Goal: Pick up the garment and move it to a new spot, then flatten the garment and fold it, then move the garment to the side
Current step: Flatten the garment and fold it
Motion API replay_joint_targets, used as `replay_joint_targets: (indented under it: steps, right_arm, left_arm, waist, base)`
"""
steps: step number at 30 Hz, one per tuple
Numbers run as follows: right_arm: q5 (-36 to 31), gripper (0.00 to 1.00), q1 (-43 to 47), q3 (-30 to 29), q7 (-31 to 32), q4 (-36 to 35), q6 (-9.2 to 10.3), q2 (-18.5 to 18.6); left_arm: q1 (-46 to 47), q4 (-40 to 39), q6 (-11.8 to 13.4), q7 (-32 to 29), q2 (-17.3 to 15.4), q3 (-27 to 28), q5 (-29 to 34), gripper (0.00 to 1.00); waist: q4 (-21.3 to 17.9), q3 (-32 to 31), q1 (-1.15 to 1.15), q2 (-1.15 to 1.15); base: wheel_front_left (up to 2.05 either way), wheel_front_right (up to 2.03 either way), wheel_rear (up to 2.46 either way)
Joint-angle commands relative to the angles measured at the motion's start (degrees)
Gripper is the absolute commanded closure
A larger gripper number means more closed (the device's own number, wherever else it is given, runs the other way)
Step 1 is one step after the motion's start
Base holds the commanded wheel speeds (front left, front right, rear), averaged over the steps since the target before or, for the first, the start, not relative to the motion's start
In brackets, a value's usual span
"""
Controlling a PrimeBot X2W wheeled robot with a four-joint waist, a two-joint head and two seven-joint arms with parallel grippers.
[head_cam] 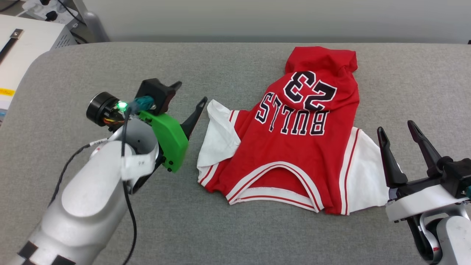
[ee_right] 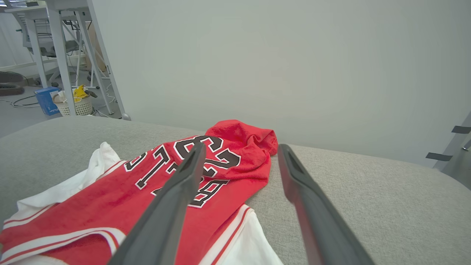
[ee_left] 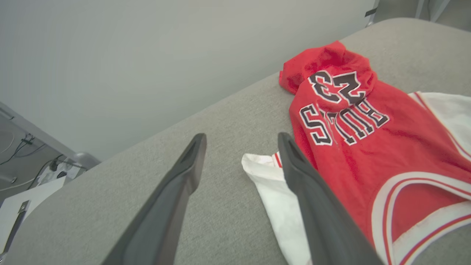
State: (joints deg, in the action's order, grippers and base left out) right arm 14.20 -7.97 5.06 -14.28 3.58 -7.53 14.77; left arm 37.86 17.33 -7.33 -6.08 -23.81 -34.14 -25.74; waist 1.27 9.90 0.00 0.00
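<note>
And here is the garment (head_cam: 301, 147), lying right of centre on the grey padded surface (head_cam: 110, 228), printed side up, its collar opening (head_cam: 274, 180) toward the robot and its hem (head_cam: 323, 59) bunched into a red hump at the far end. So its long axis runs near to far, leaning a touch to the right as it goes away. The two arms bracket it across its width. The left gripper (head_cam: 192, 92) hangs with its fingers spread and nothing between them, one tip just beside the crumpled white sleeve (head_cam: 217, 136) on that side. From its own wrist camera most of the garment lies off to the right of the fingers, with only the white sleeve's tip in view between them. The right gripper (head_cam: 395, 127) is likewise spread wide and empty, standing at the edge of the other white sleeve (head_cam: 368, 169), with the garment to its left and ahead; whether a finger touches the cloth cannot be told. Neither arm is clearly the nearer, since each has a sleeve right beside it. The judgement, then: a two-handed lift looks on, with each gripper needing to swing inward across the short axis to reach its own side.
</note>
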Motion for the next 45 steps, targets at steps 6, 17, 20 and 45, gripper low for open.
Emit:
replay_joint_targets:
  steps: [6,17,20,45]
  right_arm:
    - [-0.8,0.0,0.5,0.5,0.5,-1.3,0.04,-0.9]
    - [-0.7,0.0,-2.3,1.8,0.0,-0.9,0.04,-1.8]
    - [-0.5,0.0,-3.3,2.1,-0.2,-0.5,0.04,-2.0]
    - [-0.2,0.0,-1.7,1.0,-0.7,2.4,0.04,-3.5]
  left_arm:
    - [8.3,-0.5,-0.1,-16.3,-5.3,-15.7,-13.0,0.0]
    - [17.2,1.5,-0.1,-25.3,-7.6,-34.2,-21.8,0.0]
    - [18.3,3.4,-0.1,-24.5,-7.9,-36.6,-21.6,0.0]
    - [10.9,1.5,3.3,1.0,-8.8,-30.2,-27.6,1.0]
  waist:
    - [-2.1,1.5,0.0,0.0]
    - [-5.4,6.4,0.0,0.0]
    - [-6.2,7.7,0.0,0.0]
    - [-2.4,5.1,0.0,0.0]
  base:
    - [0.0,0.0,0.0]
    - [0.0,0.0,0.0]
    - [0.0,0.0,0.0]
    - [0.0,0.0,0.0]
